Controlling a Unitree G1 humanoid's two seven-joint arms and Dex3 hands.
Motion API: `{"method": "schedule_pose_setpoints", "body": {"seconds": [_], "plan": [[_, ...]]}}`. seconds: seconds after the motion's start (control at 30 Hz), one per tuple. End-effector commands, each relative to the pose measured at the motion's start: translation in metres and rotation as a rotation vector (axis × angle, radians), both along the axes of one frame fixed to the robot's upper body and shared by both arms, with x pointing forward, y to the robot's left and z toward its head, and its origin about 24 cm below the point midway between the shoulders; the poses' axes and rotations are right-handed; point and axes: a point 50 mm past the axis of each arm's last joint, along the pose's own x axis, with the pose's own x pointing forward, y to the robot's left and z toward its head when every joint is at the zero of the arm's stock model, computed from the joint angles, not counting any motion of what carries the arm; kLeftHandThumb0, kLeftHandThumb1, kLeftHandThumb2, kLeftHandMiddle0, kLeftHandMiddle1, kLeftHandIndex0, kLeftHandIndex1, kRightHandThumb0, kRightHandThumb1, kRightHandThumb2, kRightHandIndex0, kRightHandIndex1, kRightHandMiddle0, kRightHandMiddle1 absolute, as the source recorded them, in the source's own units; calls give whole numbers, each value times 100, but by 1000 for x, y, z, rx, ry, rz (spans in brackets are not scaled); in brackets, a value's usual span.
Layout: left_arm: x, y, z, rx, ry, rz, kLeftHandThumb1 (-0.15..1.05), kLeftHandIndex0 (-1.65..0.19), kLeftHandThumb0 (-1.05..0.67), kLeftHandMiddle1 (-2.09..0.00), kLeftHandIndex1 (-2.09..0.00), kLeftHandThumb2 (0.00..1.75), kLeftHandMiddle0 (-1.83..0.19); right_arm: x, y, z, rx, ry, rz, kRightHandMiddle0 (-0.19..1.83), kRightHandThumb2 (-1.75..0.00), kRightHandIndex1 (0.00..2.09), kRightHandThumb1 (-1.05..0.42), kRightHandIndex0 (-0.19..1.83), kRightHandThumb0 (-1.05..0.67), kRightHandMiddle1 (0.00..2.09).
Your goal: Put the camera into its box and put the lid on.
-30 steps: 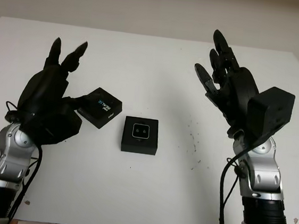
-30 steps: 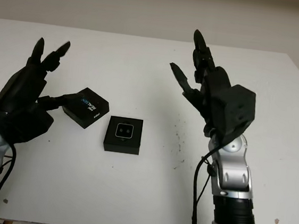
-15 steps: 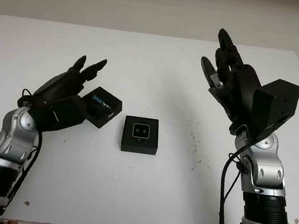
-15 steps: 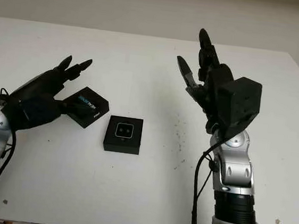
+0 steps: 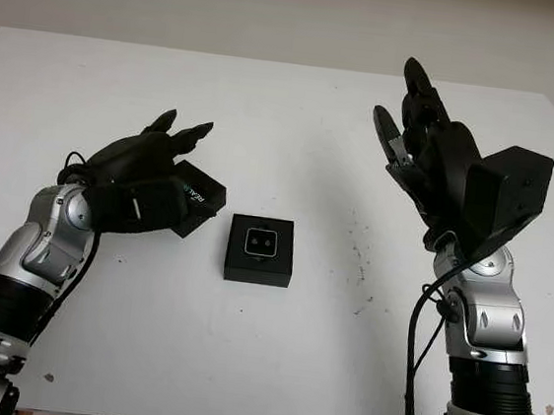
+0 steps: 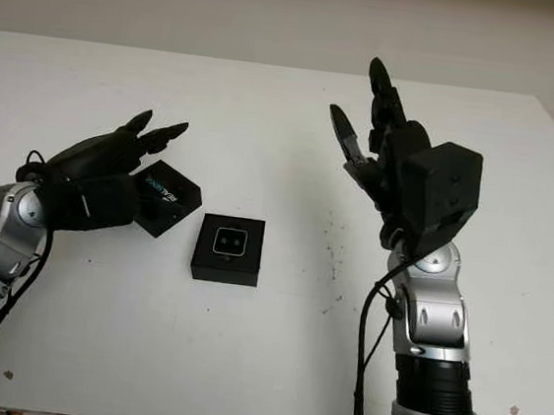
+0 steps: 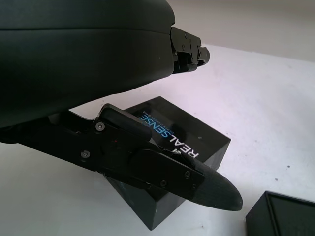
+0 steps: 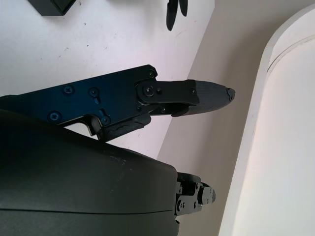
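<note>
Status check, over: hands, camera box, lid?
Left hand open, over the lid, no grip yet. Right hand open, raised above the table. Camera seated in box, uncovered. Nothing in the way.

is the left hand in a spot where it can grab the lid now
Not yet: the left hand is open but still above the lid, one finger across its printed top, nothing between them. The box sits apart beside it.

Your right hand (image 8: 98, 196) is open, its black fingers (image 8: 197, 96) reaching out above the white counter (image 8: 98, 44), holding nothing, clear of its surface.
</note>
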Motion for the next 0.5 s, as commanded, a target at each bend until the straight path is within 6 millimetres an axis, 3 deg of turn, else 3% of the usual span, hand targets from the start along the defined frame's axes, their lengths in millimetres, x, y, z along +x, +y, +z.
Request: {"method": "schedule_pose_setpoints", "body": {"seconds": [0.0,0.47], "plan": [[4,-3,9,44,-36,-12,96,-7,-83,-7,-7,4,-7,-2,-1,3,-13,-28,-1,-1,-38,5,-105,-11,-60,7],[7,-6,-3,133,7,-40,88,-20,-65,-6,-8,4,-11,-3,-1,1,1,-17,-3,-1,-36,5,-105,-12,-61,7]]}}
